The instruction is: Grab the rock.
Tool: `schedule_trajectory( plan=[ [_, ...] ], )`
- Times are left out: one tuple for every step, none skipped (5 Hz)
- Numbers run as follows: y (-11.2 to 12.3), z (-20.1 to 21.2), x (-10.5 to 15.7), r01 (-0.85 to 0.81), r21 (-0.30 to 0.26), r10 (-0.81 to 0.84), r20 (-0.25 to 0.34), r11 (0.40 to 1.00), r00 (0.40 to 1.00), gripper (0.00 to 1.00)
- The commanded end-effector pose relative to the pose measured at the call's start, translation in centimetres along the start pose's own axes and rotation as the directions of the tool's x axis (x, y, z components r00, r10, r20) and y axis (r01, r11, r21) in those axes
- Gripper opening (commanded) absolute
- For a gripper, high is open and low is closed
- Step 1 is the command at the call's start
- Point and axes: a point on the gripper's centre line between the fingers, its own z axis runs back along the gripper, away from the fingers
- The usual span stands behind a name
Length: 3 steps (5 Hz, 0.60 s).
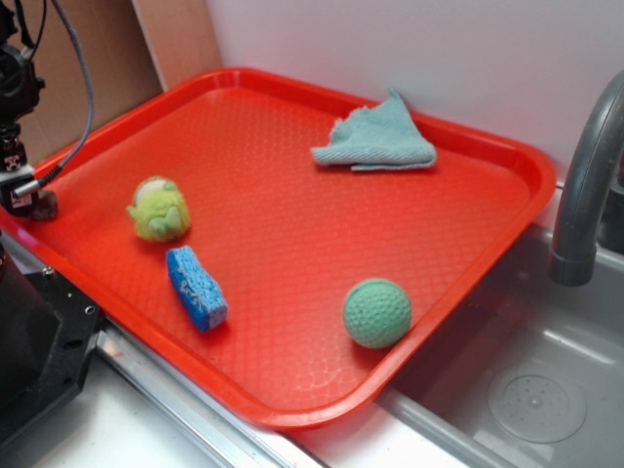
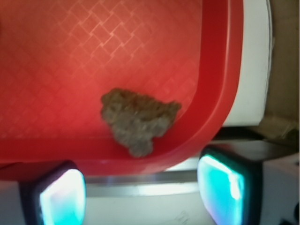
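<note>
Rock [image 2: 137, 119] lies on the red tray [image 2: 56, 61] in its corner, directly ahead of the pincer [image 2: 140, 187] and centred between the fingers [image 2: 61, 197], which stand apart on either side without touching it, tray rim [image 2: 213, 117] curving close beside the rock.

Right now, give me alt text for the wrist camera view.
A lumpy grey-brown rock lies in the corner of a red tray, close to its rim. The open gripper shows its two fingertips along the bottom edge, apart from the rock.
</note>
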Motion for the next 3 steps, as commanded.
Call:
schedule_trajectory(
  plan=[
    [0.0,-1.5,2.6,0.109,-0.018,-0.110,-0.022,0.994,0.994,1.00],
    [-0.9,-3.0,3.3,0.045,-0.039,-0.048,-0.096,0.998,0.994,0.00],
    [-1.2,-2.3,3.4,0.058,-0.014,-0.059,-0.082,0.998,0.995,0.00]
  ],
)
